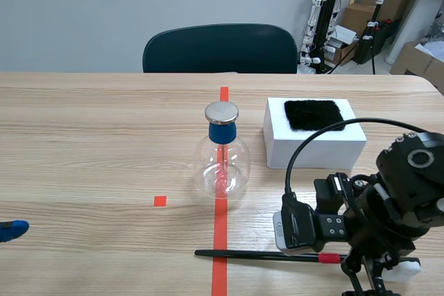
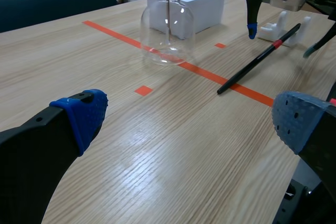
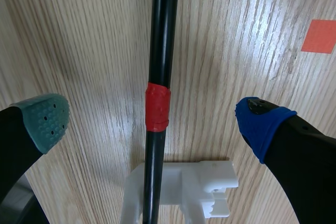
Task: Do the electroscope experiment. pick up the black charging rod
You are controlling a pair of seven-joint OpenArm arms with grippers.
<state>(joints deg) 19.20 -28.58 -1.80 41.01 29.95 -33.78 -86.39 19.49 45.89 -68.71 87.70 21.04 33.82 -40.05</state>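
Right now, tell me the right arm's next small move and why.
Probably ease down and close: the right gripper is open, with the black rod running between its fingers near the red band, one end resting on the white stand.

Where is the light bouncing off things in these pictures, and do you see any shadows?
Scene view: even light, the metal cap on the flask shines. Left wrist view: a broad pale sheen on the table ahead of the left claw, bright glints on the flask. Right wrist view: glare streaks the wood beside the black rod, a soft shadow on its other side.
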